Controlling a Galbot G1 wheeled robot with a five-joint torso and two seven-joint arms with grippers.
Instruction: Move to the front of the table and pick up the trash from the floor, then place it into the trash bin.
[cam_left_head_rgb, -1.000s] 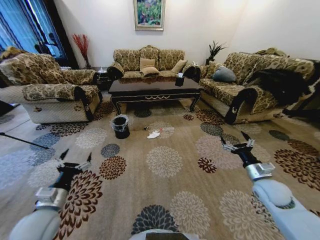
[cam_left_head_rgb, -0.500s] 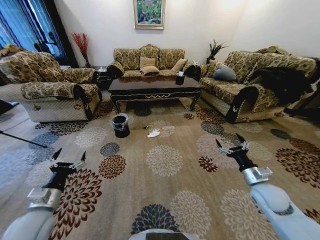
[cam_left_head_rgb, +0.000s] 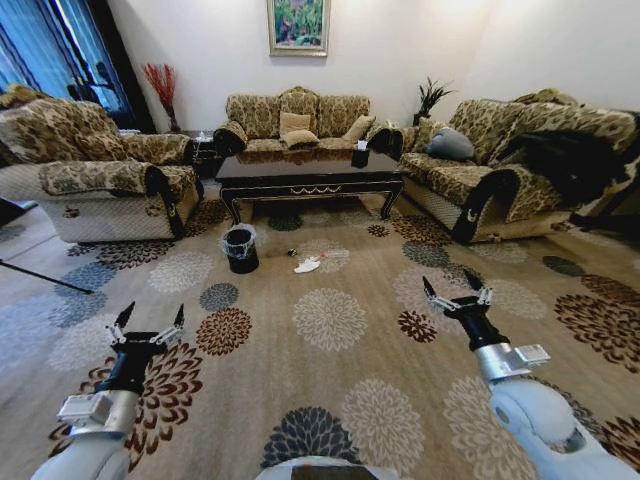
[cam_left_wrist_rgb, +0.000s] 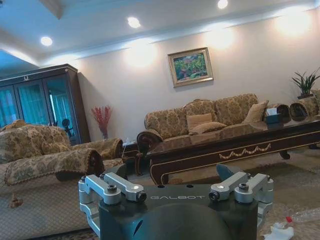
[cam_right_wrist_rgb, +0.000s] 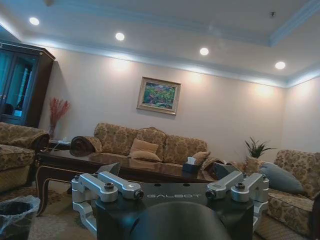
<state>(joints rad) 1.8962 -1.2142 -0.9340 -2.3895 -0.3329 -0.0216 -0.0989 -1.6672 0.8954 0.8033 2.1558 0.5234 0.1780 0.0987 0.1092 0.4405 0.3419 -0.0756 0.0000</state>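
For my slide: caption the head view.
Both pincers, left and right, open above carpet, facing tissue, bin, table.

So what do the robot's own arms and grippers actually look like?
Both arms are smooth and pale grey-white, narrowing to a silver metal wrist block and a black neck. The left gripper and right gripper each have two thin dark pointed fingers. Up close, the black body reads GALBOT between silver bolted brackets.

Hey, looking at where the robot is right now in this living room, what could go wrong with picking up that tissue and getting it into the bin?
1. The trash includes tiny scraps beside the white tissue on a busy patterned carpet; they may be missed.
2. The trash bin stands close to the tissue, so a reaching arm might knock it over.
3. The table sits just behind the trash; driving too far risks hitting it. The left end effector and right end effector are open, held high over the carpet.
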